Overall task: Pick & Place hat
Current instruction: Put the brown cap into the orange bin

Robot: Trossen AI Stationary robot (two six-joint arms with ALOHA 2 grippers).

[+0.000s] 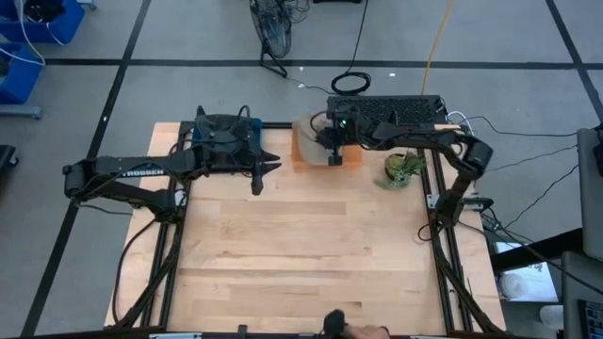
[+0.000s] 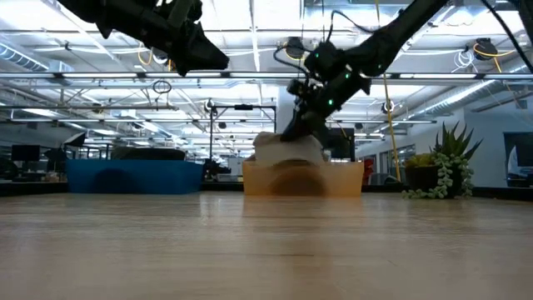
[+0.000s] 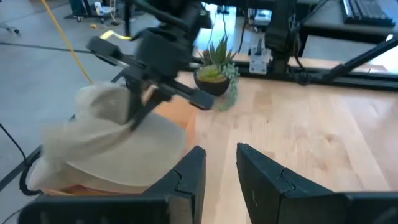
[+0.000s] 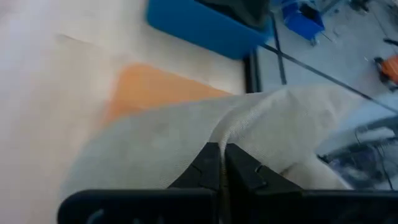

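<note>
Hovering above the table's far left, the left gripper point(image 1: 258, 176) waits with fingers slightly parted, holding nothing. Right of it, the right gripper point(image 1: 334, 155) pinches the hat point(image 3: 112, 146), which rests on the orange bin point(image 1: 350, 157), about to let go.

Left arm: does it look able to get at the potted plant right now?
Probably not directly. The plant sits at the table's far right, and the right pincer, shut on the hat over the orange bin, stands between it and the left pincer. It would need to skirt round them.
</note>
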